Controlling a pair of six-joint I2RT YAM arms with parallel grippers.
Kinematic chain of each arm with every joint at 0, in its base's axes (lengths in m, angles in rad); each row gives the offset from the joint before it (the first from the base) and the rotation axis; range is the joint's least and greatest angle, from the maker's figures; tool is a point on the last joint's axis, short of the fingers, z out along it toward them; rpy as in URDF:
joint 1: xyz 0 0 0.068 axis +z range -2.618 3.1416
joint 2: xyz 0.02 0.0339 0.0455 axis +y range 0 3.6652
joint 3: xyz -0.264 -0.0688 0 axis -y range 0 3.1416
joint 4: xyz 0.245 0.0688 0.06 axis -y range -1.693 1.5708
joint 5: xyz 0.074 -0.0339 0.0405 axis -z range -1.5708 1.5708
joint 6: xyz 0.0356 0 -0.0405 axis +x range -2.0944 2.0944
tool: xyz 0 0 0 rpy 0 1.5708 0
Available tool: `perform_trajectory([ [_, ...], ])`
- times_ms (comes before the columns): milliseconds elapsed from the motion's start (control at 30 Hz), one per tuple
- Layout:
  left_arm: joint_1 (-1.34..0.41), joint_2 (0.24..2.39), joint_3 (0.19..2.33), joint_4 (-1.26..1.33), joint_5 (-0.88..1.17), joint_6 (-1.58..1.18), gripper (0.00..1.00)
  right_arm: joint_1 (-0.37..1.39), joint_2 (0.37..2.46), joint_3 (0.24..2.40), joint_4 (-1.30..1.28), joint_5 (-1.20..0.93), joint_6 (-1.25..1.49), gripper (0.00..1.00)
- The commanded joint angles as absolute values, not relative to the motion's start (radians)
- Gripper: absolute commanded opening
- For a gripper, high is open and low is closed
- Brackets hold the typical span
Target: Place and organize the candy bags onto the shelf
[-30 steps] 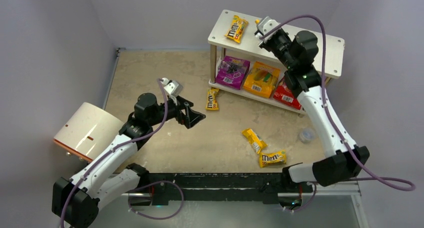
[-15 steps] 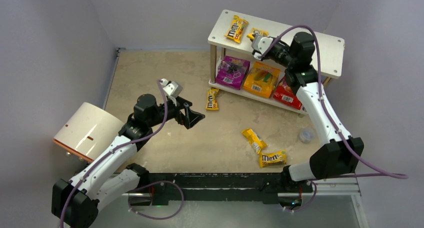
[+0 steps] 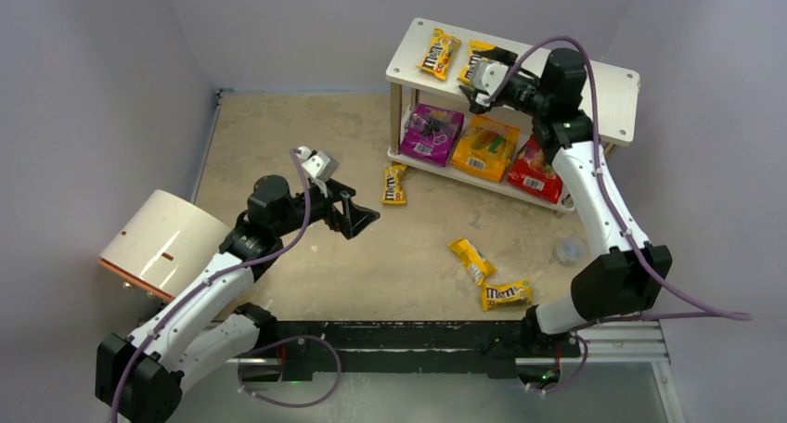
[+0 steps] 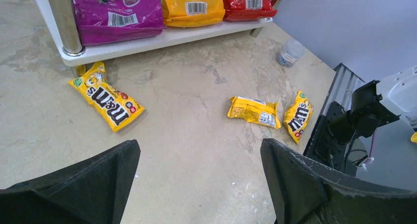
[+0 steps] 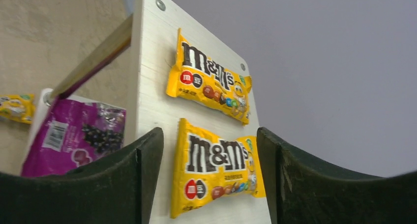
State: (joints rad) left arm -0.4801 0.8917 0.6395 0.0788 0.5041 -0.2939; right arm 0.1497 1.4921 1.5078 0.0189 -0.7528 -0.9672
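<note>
The shelf stands at the back right. On its top board two yellow M&M's packets lie side by side, one farther off. The other lies flat between the fingers of my open right gripper, with a gap on each side. In the top view that gripper hovers over the board. The lower tier holds purple, orange and red bags. Three more yellow packets lie on the table. My left gripper hangs open and empty over the table.
A white-and-tan cylinder lies at the table's left edge beside my left arm. A small clear round object sits on the table to the right, near the shelf's front post. Grey walls enclose the table on three sides.
My right gripper came down over the top board and opened, leaving the yellow packet lying next to the first one. The left arm has barely moved.
</note>
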Motion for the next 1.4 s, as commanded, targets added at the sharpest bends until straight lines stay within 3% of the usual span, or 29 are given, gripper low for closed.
perform_trajectory([
  [0,-0.477,0.886,0.63,0.094,0.492,-0.271,1.0,0.149,1.455,1.533,-0.085,-0.83,-0.937,0.76],
  [267,-0.476,0.892,0.63,0.091,0.484,-0.271,1.0,0.15,1.36,1.54,-0.175,-0.931,-0.814,0.98],
  [400,-0.477,0.899,0.633,0.092,0.482,-0.272,1.0,0.15,1.313,1.555,0.094,-0.841,-0.091,0.99],
  [500,-0.477,0.905,0.636,0.089,0.477,-0.281,1.0,0.15,1.287,1.597,0.087,-0.9,0.115,0.99],
  [633,-0.477,0.904,0.65,0.056,0.383,-0.33,1.0,0.15,1.093,1.269,0.441,-0.702,0.586,0.99],
  [700,-0.476,0.899,0.653,0.032,0.288,-0.383,1.0,0.15,0.999,1.106,0.585,-0.674,0.675,0.99],
  [900,-0.477,0.899,0.671,-0.065,0.122,-0.423,1.0,0.23,0.778,0.837,0.306,-0.604,0.574,0.99],
  [1067,-0.476,0.896,0.667,-0.052,0.146,-0.396,1.0,0.598,0.673,0.648,0.193,-0.276,0.344,0.99],
  [1200,-0.477,0.892,0.661,-0.059,0.152,-0.397,1.0,0.867,0.898,0.632,0.165,-0.048,0.168,0.99],
  [1267,-0.477,0.89,0.65,-0.056,0.152,-0.397,1.0,0.996,1.068,0.689,0.122,0.193,0.024,0.99],
  [1367,-0.477,0.887,0.649,-0.079,0.139,-0.395,1.0,1.086,1.331,0.786,0.099,0.393,-0.244,0.99],
])
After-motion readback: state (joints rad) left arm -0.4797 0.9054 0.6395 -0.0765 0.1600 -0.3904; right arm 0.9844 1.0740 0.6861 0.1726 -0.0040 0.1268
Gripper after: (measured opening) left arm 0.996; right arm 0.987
